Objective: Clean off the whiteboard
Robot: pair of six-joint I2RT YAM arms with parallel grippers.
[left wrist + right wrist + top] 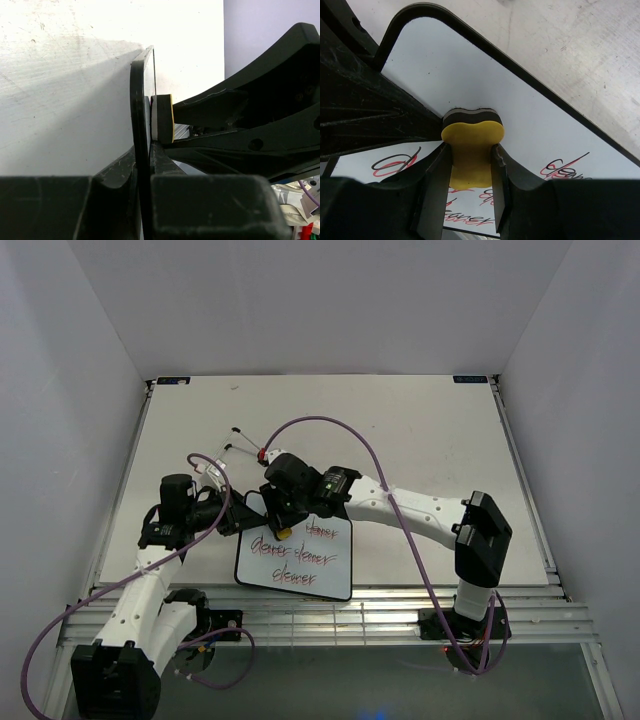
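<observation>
Nearest overhead, at 6 o'clock, stand the arm bases (115, 675); the whiteboard (300, 565) sits just beyond, with writing across its lower half. Left wrist: the left gripper (143, 167) pinches the board's rim, and the eraser (165, 117) touches its face. Right wrist: the right gripper (471, 155) clamps the eraser. A hard stroke might twist the board loose.

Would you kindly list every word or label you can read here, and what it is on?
"cleaner", as best it reads: handwritten repeatedly in red and black on the whiteboard, partly under the eraser.
Two small stickers at the far corners of the table: too small to read.
</observation>
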